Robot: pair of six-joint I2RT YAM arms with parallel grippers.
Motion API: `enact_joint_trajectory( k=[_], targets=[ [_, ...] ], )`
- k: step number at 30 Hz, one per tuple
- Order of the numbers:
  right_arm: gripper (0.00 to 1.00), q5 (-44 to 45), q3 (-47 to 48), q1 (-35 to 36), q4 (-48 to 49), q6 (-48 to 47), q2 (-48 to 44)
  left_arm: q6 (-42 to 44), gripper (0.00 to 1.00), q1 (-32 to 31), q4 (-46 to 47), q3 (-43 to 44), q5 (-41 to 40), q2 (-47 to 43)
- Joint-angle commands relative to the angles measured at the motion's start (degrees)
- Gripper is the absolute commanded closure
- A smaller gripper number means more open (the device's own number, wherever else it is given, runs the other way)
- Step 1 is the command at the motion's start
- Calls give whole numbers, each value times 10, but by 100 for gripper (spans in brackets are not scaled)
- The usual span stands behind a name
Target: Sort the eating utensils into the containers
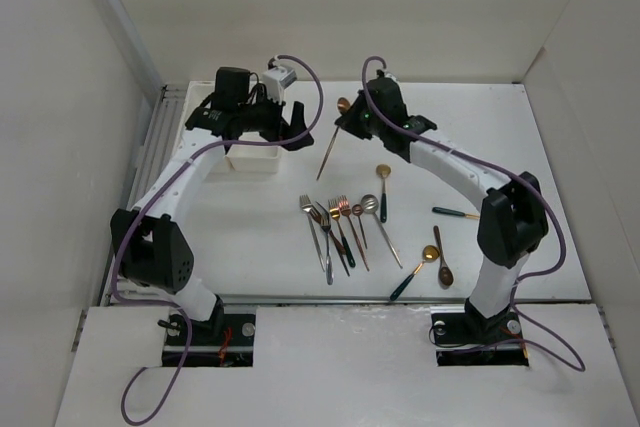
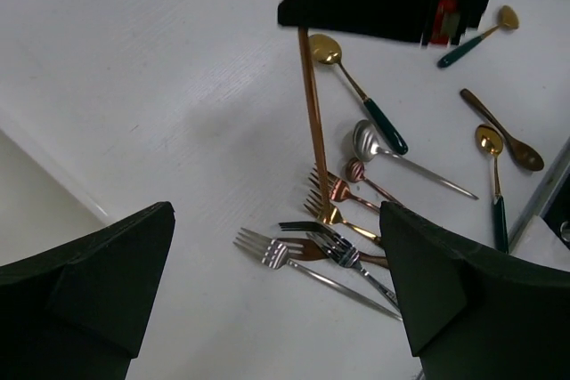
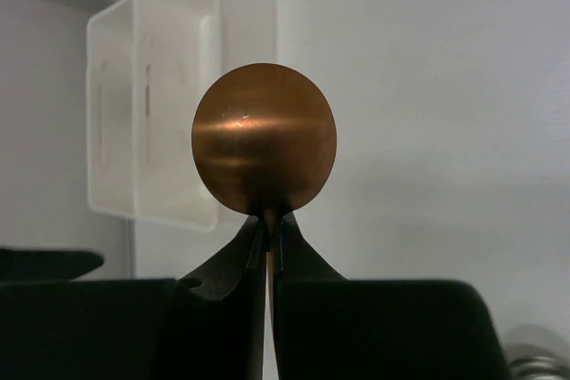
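Note:
My right gripper is shut on the neck of a copper spoon, whose round bowl stands upright in front of the white containers. Seen from above, this spoon hangs slanted from the right gripper, held above the table. My left gripper hovers wide open over the containers, holding nothing. Its wrist view shows the black fingers far apart, with the copper spoon's handle and the forks beyond them. More eating utensils lie in a bunch mid-table.
Green-handled spoons lie loose to the right and near the front edge, beside a wooden spoon. A gold spoon and a silver spoon lie by the forks. White walls close in the table on three sides.

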Motion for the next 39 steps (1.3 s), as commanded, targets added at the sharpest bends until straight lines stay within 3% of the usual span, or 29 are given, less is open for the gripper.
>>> enact_joint_trajectory(
  k=[1,16,20,21,22,25,28,29,30,32,35,36,38,39],
  targets=[
    [100,-51,31,20,41,30,-30,-11,0,-3,25,20,53,5],
    [100,-143,73,38,71,113,4,2,6,-10,43,-45,48,-7],
    [100,-170,68,38,100,120,4,-10,25,-10,54,-52,42,-7],
    [100,-177,68,38,100,120,4,-15,34,-10,54,-52,42,-7],
    [100,-187,68,44,100,120,10,-15,45,-10,54,-52,42,-7],
    [100,-206,68,44,106,120,20,-33,100,-10,59,-46,15,-2],
    [100,-221,68,44,106,115,27,-40,100,-10,59,-40,-11,-1],
    [94,-237,68,44,106,115,33,-40,100,-10,59,-40,-34,-1],
    [82,-244,75,38,106,106,33,-40,100,-10,59,-35,-47,-1],
    [44,-251,80,32,106,88,40,-40,100,-10,59,-30,-103,-1],
    [28,-240,64,17,99,68,27,-40,100,-10,54,-13,-189,4],
    [15,-218,57,11,91,62,21,-40,100,-10,54,-8,-264,4],
    [0,-180,46,1,39,26,1,-51,100,2,69,4,-341,9],
    [0,-157,46,-7,11,8,1,-51,100,28,78,4,-383,15]
  ],
)
